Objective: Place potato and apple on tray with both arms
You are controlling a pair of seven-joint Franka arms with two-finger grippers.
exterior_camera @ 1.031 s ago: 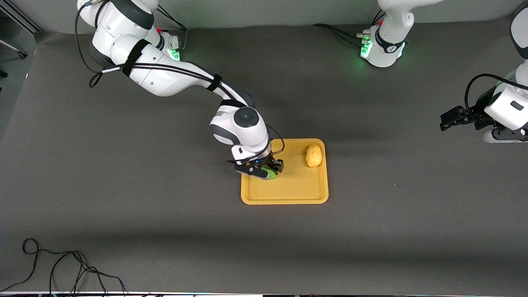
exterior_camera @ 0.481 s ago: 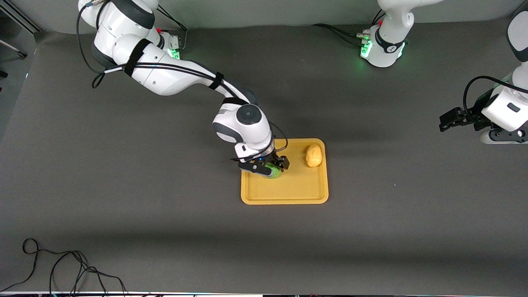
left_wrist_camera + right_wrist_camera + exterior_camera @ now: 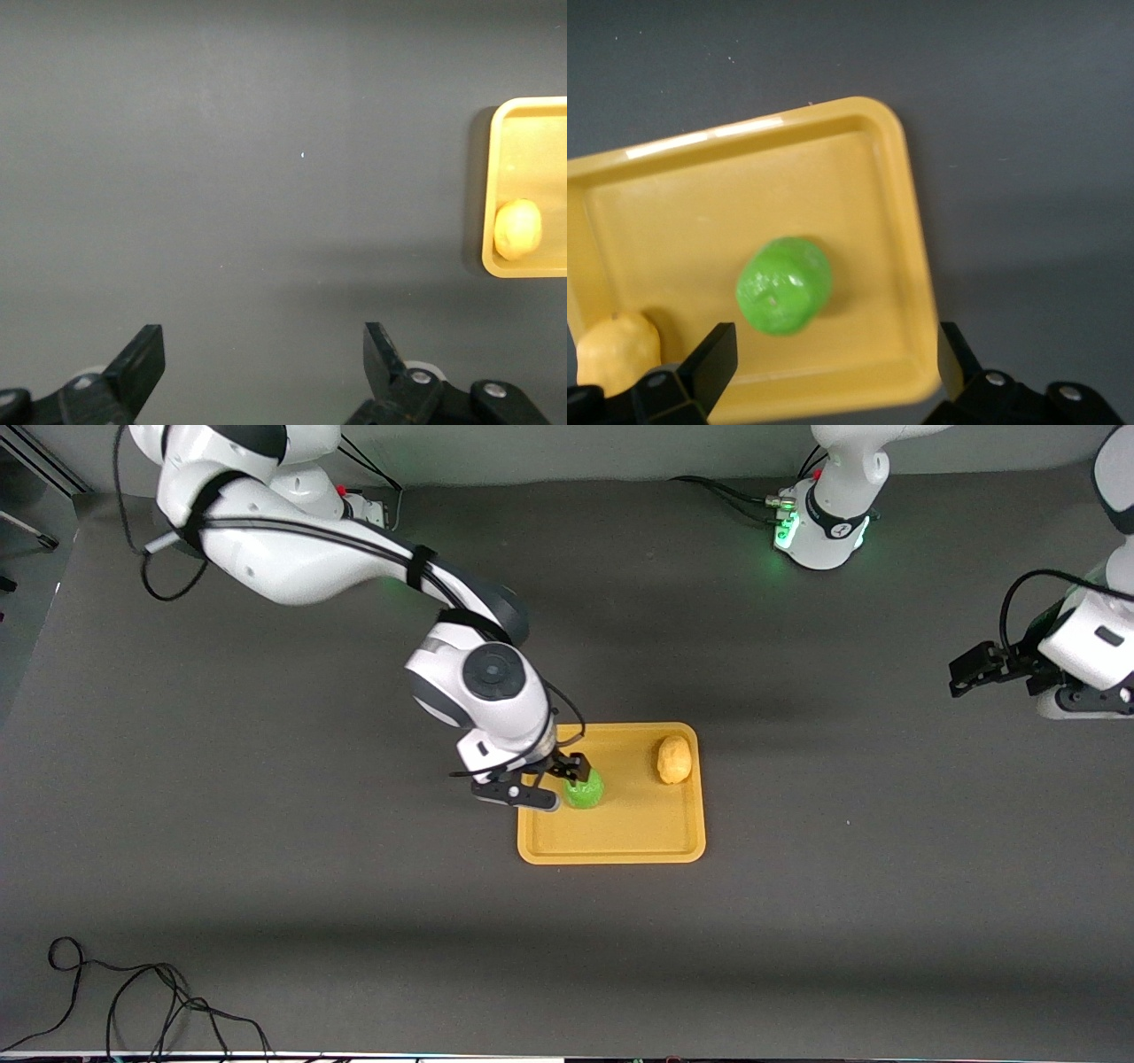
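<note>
The green apple (image 3: 585, 790) lies on the orange-yellow tray (image 3: 620, 841), near the edge toward the right arm's end. The tan potato (image 3: 673, 759) lies on the tray near its edge toward the left arm's end. My right gripper (image 3: 549, 782) is open and empty, up over the tray's edge just beside the apple. In the right wrist view the apple (image 3: 784, 285), the potato (image 3: 616, 350) and the tray (image 3: 912, 221) lie below the open gripper (image 3: 837, 354). My left gripper (image 3: 970, 669) waits open over bare table; its wrist view shows its open gripper (image 3: 261, 347), the potato (image 3: 517, 228) and the tray (image 3: 532, 142).
The grey table mat (image 3: 354, 886) surrounds the tray. A black cable loop (image 3: 133, 1001) lies at the table's near edge toward the right arm's end. The left arm's base (image 3: 824, 522) stands at the top.
My right gripper has opened and let go of the apple, then risen and drawn back toward the right arm's end. The apple stays on the tray. The left arm barely shifted.
</note>
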